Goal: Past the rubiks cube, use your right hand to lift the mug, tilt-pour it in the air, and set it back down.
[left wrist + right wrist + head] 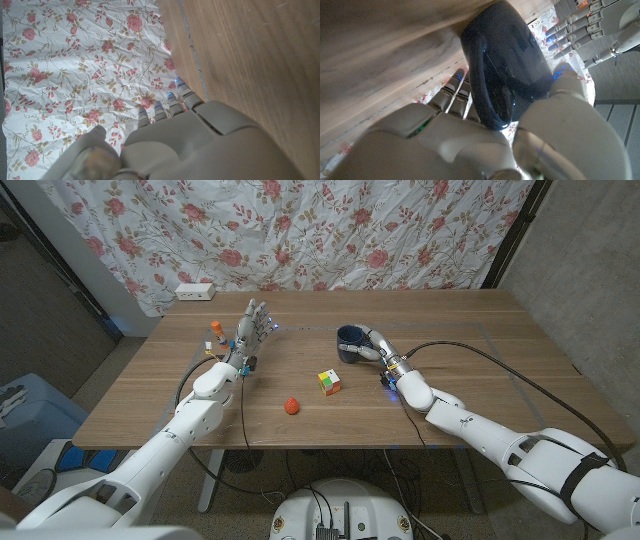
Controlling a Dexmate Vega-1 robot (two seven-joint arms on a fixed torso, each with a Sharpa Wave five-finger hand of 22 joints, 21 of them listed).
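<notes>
Right hand [372, 348] is part open around the dark blue mug [349, 343], not yet closed on it, fingers on one side of its wall and thumb on the other; the right wrist view confirms the hand's placement around the mug [505, 70]. Mug sits past the Rubik's cube [329, 382], toward the far side of the table [470, 350], roughly mid-width. Whether its base touches the wood cannot be told.

Left hand [250, 330] holds nothing, fingers apart and pointing toward the floral curtain [300, 230]; the left wrist view shows its fingertips [172, 97] spread against that fabric. The same hand also appears at the edge of the right wrist view [592, 25].

Open room: bare wood to the mug's right out to the table's right edge except for the right hand and a black cable, and a bare strip between mug and far edge. Cube lies nearer the robot than the mug, apart from it. A small red object [291, 405] lies nearer the front edge, left of the cube. A small orange-topped item [215, 330] stands just left of the left hand. A white power strip [196, 292] sits at the far left corner. Black cable [480, 355] crosses the table on the right.

Writing: none legible on mug, cube or strip.
</notes>
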